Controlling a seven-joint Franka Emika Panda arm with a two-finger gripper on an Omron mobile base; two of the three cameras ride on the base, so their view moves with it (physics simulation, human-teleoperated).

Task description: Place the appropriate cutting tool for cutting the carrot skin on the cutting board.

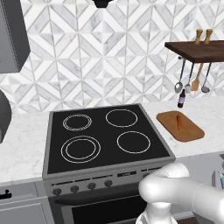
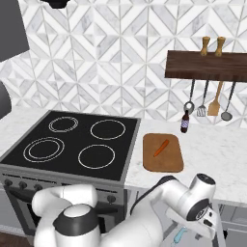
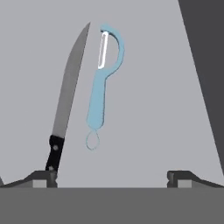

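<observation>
The fingers [image 3: 112, 176] are spread wide, grasping nothing, above a blue peeler [image 3: 101, 83] lying just beside a knife [image 3: 65, 103] on a grey floor. The carrot [image 1: 178, 122] lies on the board [image 1: 186, 131] on the surface [image 2: 217, 154], right of the stove [image 1: 57, 157].

I count one carrot [image 1: 178, 122] and one cutting board [image 1: 188, 131] on the desk [image 1: 22, 148]. One stove [image 1: 105, 135] carries four burners [image 1: 133, 141]. I count four knobs [image 1: 74, 189] along its front in the left base view. One wall shelf [image 2: 207, 66] holds two wooden shakers [image 2: 206, 46]. I count four utensils [image 2: 214, 103] hanging under it, and one dark bottle [image 2: 185, 122] below them. Through the hand view I count one knife [image 3: 68, 94], one blue peeler [image 3: 103, 78] and two fingers [image 3: 41, 177].
</observation>
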